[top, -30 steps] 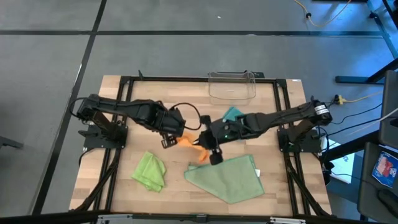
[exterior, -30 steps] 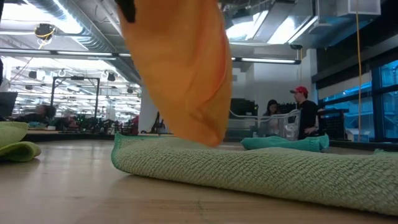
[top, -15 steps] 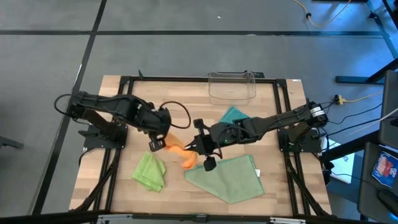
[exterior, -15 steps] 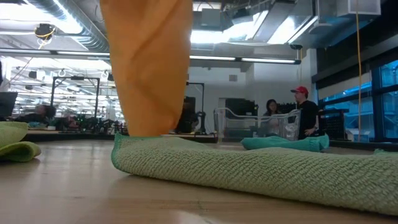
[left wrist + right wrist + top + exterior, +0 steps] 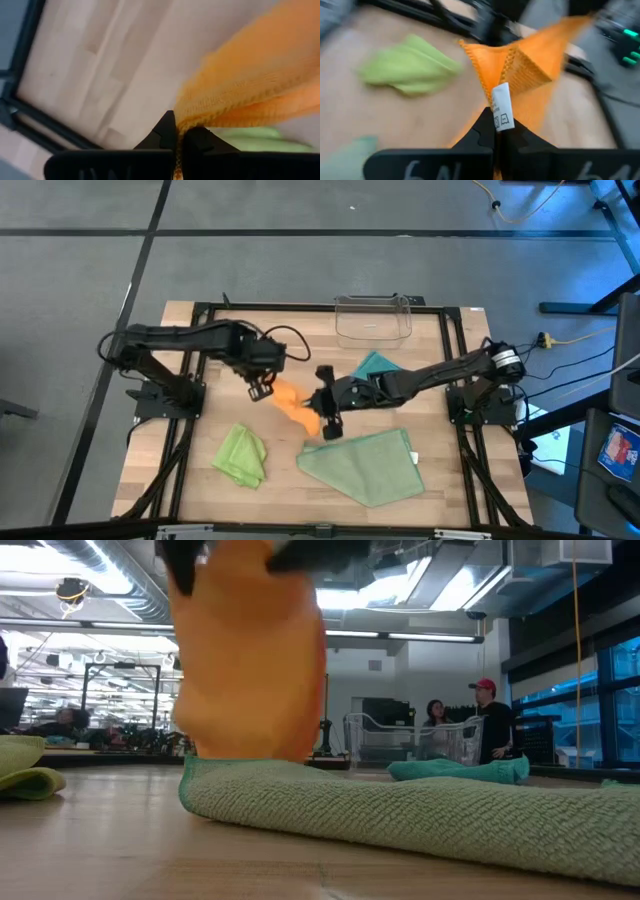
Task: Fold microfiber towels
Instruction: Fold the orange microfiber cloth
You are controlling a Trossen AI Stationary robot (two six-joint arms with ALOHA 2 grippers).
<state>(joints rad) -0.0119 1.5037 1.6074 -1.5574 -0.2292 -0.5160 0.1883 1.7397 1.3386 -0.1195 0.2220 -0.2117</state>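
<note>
The orange towel [image 5: 292, 402] hangs between my two grippers above the table's middle; it also shows in the low view [image 5: 250, 670]. My left gripper [image 5: 262, 388] is shut on its left end, my right gripper [image 5: 326, 412] on its right end. The pale sage green towel [image 5: 365, 465] lies flat at the near middle. The lime green towel [image 5: 241, 455] lies crumpled at the near left. The teal towel [image 5: 376, 364] lies bunched near the far middle, partly under my right arm. My left gripper pinches an edge of the orange towel [image 5: 186, 120] between its two fingers, and the cloth spreads away from them clear of the table. My right gripper pinches a corner of the orange towel by its white care label [image 5: 500, 112] between its two fingers; the cloth fans out beyond them.
A clear plastic bin [image 5: 373, 318] stands at the far edge of the table. The black frame [image 5: 200, 310] runs around the tabletop. People stand in the room behind the table in the low view [image 5: 485, 720].
Both grippers have carried the orange towel first toward the table's left and near side, then back toward the far side. The left gripper has gone toward the far edge and the right gripper has followed leftward. The towel stays hanging between them, now bunched shorter.
</note>
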